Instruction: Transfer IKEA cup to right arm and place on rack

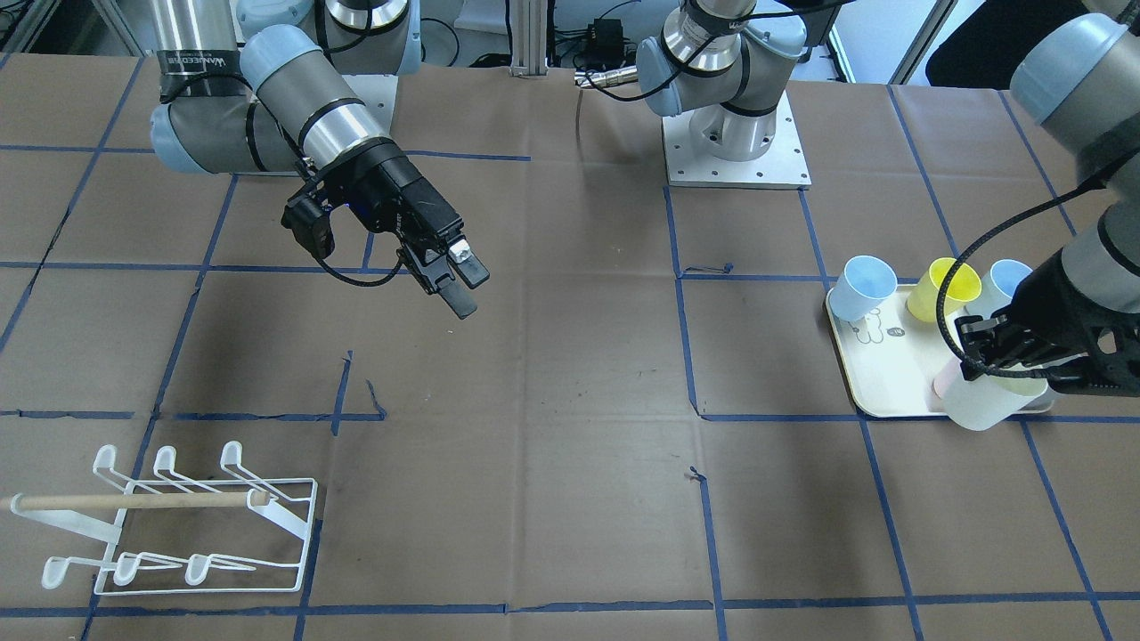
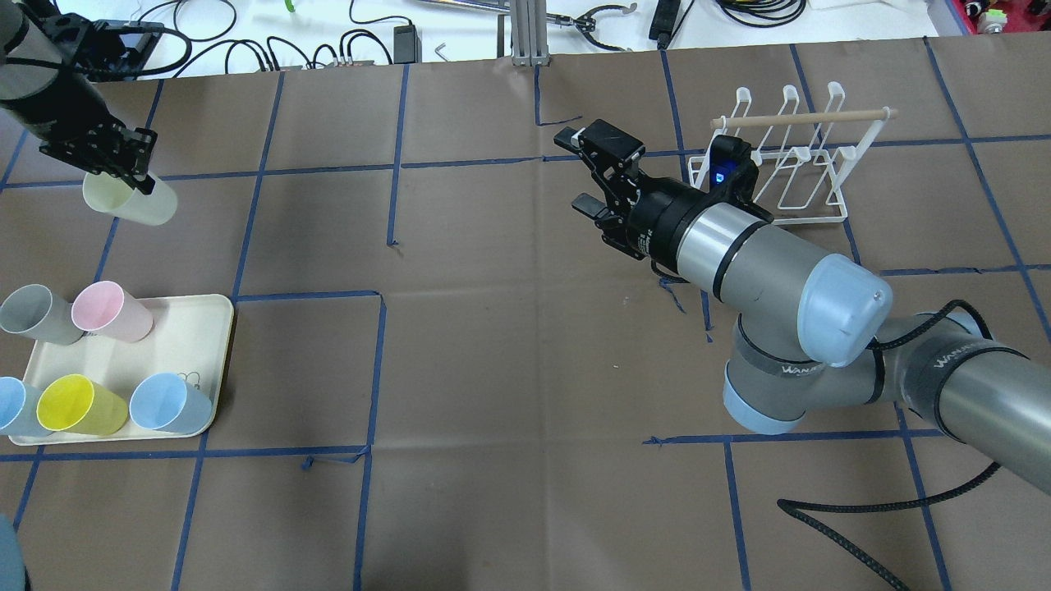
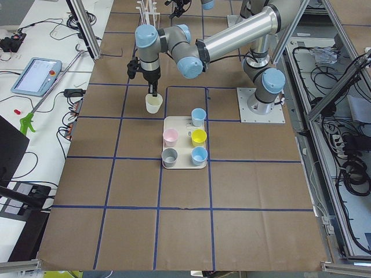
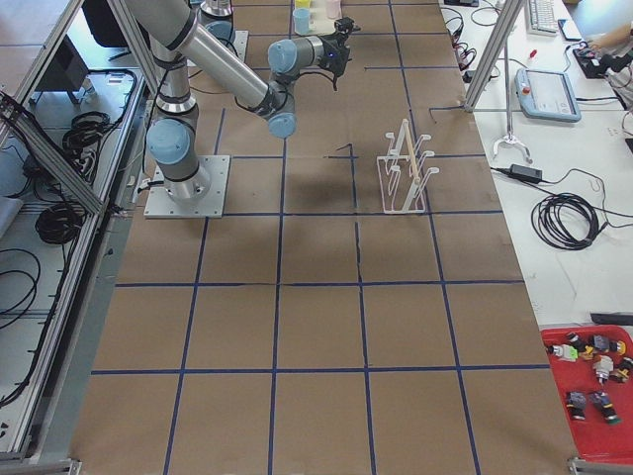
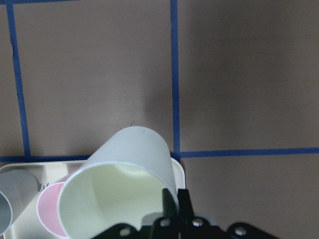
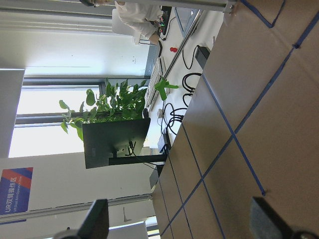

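Note:
My left gripper (image 2: pixel 133 174) is shut on the rim of a cream IKEA cup (image 2: pixel 131 202) and holds it tilted, just beyond the tray's far end. The left wrist view shows the fingers (image 5: pixel 175 203) pinching the cup (image 5: pixel 119 194) wall. In the front view the cup (image 1: pixel 980 402) hangs below the left gripper (image 1: pixel 989 352). My right gripper (image 2: pixel 593 174) is open and empty over the table's middle, also in the front view (image 1: pixel 456 278). The white wire rack (image 2: pixel 788 160) with its wooden dowel stands in front of the right arm, also in the front view (image 1: pixel 178 525).
A cream tray (image 2: pixel 193 328) at the left holds grey (image 2: pixel 37 313), pink (image 2: pixel 111 310), yellow (image 2: pixel 78 404) and two blue cups (image 2: pixel 168 402). Blue tape lines cross the brown table. Cables lie past the far edge.

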`<state>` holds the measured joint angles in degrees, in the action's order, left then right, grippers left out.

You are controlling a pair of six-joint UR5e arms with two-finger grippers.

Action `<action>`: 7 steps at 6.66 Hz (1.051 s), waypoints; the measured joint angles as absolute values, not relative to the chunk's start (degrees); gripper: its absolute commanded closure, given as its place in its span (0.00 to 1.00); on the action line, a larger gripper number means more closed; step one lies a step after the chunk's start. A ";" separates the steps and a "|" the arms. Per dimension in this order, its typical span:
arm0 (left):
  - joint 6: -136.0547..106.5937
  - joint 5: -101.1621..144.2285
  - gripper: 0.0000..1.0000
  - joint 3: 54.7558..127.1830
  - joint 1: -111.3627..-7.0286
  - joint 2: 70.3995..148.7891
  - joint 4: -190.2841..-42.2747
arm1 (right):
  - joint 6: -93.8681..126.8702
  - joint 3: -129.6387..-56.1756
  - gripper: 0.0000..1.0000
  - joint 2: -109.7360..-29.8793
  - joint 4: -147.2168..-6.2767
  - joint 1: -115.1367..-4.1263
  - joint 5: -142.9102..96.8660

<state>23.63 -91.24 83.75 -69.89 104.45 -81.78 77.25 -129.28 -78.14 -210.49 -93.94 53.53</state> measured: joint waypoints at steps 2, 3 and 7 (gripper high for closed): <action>21.92 -87.66 1.00 81.14 -74.64 104.21 -83.09 | 77.24 -129.21 0.01 -78.07 -210.55 -93.88 53.52; 21.96 -81.96 1.00 81.52 -76.72 102.81 -82.13 | 77.20 -129.21 0.01 -78.00 -210.58 -93.87 53.53; 22.17 -49.86 1.00 95.97 -78.71 92.94 -65.59 | 78.40 -130.10 0.00 -77.81 -212.41 -93.46 54.62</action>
